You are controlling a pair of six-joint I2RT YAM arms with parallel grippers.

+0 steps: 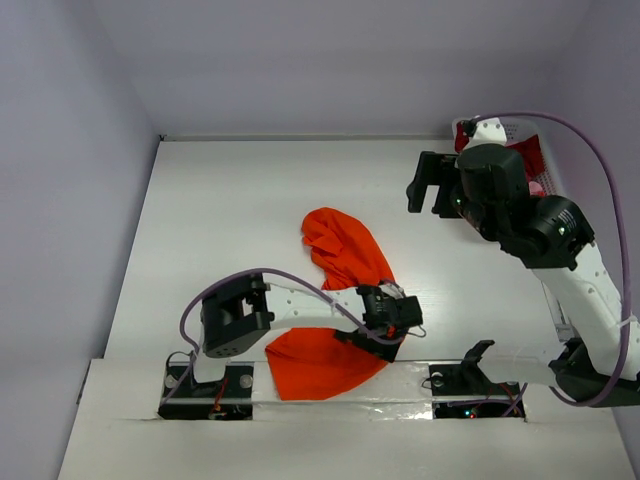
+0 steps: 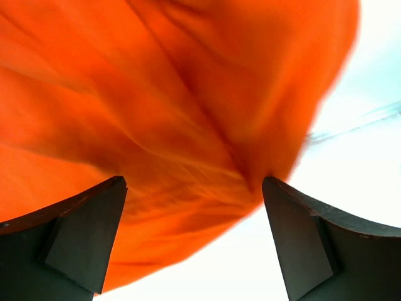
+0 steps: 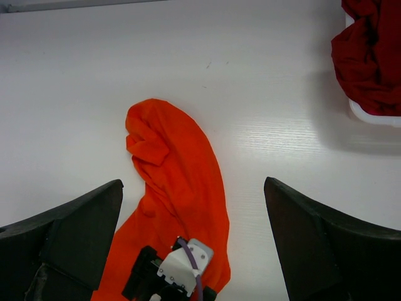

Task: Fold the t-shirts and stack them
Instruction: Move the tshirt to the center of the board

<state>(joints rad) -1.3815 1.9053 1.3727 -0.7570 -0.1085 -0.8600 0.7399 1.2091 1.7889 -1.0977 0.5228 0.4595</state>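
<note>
Shirt crumpled, both claws spread

The orange t-shirt (image 1: 345,255) lay bunched well apart from the basket (image 3: 369,116), on its near-left side; the dark red t-shirt (image 3: 369,56) sat heaped inside that basket. The left gripper (image 2: 193,188) hung spread over the orange cloth, pinching nothing; the right gripper (image 3: 193,182), near the basket, was spread and empty. Light, limp cloth, likely to slump: best pinched at a hem corner

Desk (image 1: 230,230): white, faint wood grain | Basket (image 3: 376,119): white plastic lattice, at desk's far right corner, only partly in view | Walls (image 1: 60,200): plain pale lavender, bordering desk's left and far edges
</note>
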